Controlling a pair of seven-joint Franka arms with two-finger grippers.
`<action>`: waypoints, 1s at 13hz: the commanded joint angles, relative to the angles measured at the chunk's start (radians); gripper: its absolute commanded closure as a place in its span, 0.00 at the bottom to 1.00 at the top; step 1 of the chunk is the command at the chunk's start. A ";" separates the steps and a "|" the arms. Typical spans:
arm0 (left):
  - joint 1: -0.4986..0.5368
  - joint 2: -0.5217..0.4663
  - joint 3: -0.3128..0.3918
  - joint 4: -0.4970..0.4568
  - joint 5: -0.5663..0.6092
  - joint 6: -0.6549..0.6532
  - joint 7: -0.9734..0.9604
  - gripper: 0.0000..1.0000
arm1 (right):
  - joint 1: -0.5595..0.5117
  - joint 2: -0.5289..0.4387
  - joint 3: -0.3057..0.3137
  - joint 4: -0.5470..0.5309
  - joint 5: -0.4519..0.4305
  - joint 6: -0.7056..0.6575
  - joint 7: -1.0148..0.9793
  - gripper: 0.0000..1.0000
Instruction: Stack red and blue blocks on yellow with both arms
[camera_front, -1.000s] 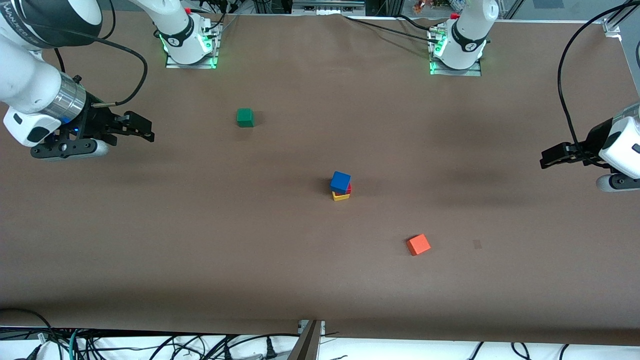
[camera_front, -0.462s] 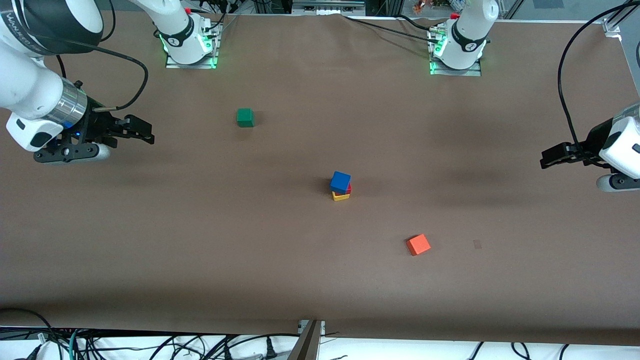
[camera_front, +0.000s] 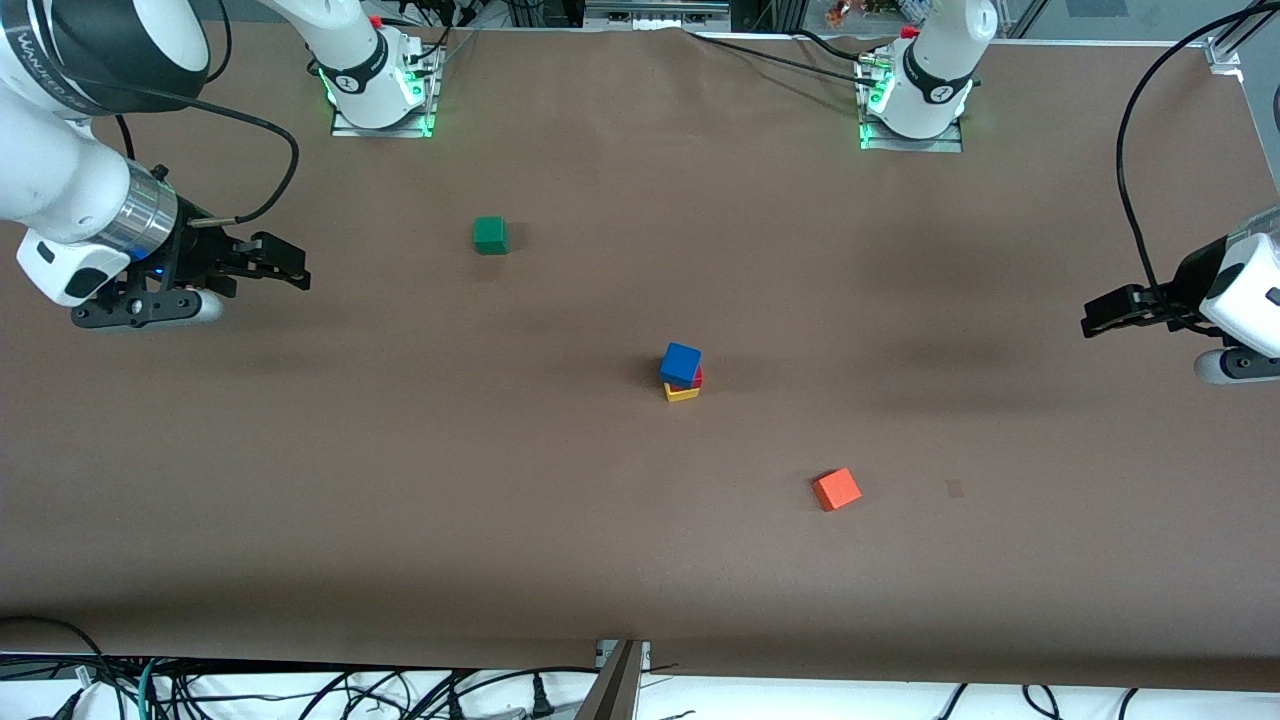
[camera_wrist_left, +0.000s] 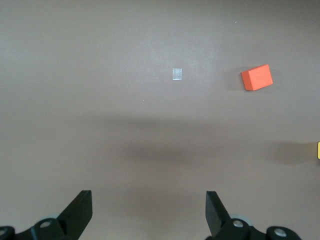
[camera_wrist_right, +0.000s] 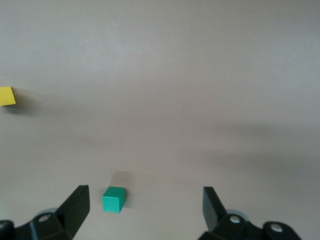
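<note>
A stack stands mid-table: the blue block (camera_front: 681, 362) on top, the red block (camera_front: 697, 378) under it, the yellow cube (camera_front: 682, 393) at the bottom. My right gripper (camera_front: 296, 268) is open and empty, up over the table at the right arm's end, well apart from the stack. My left gripper (camera_front: 1092, 322) is open and empty, over the left arm's end. The right wrist view shows its open gripper (camera_wrist_right: 145, 197) and the yellow cube (camera_wrist_right: 7, 96) at the edge. The left wrist view shows its open gripper (camera_wrist_left: 148, 200) and a yellow sliver (camera_wrist_left: 318, 150).
A green cube (camera_front: 489, 235) lies farther from the front camera than the stack, toward the right arm's end; it also shows in the right wrist view (camera_wrist_right: 114, 199). An orange cube (camera_front: 836, 489) lies nearer the camera, toward the left arm's end, and shows in the left wrist view (camera_wrist_left: 257, 77).
The right arm's wrist has shifted slightly away from its base end; its gripper stays open in nearly the same place. The left arm and the stack have not moved.
</note>
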 joint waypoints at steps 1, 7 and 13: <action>0.008 0.004 -0.002 0.015 -0.020 -0.001 0.017 0.00 | 0.007 -0.009 -0.007 -0.015 -0.013 0.011 -0.013 0.00; 0.008 0.004 -0.002 0.015 -0.020 -0.002 0.018 0.00 | 0.007 0.004 -0.007 -0.017 -0.013 0.011 -0.015 0.00; 0.009 0.004 -0.002 0.015 -0.025 -0.002 0.017 0.00 | 0.007 0.022 -0.007 -0.017 -0.013 0.019 -0.035 0.00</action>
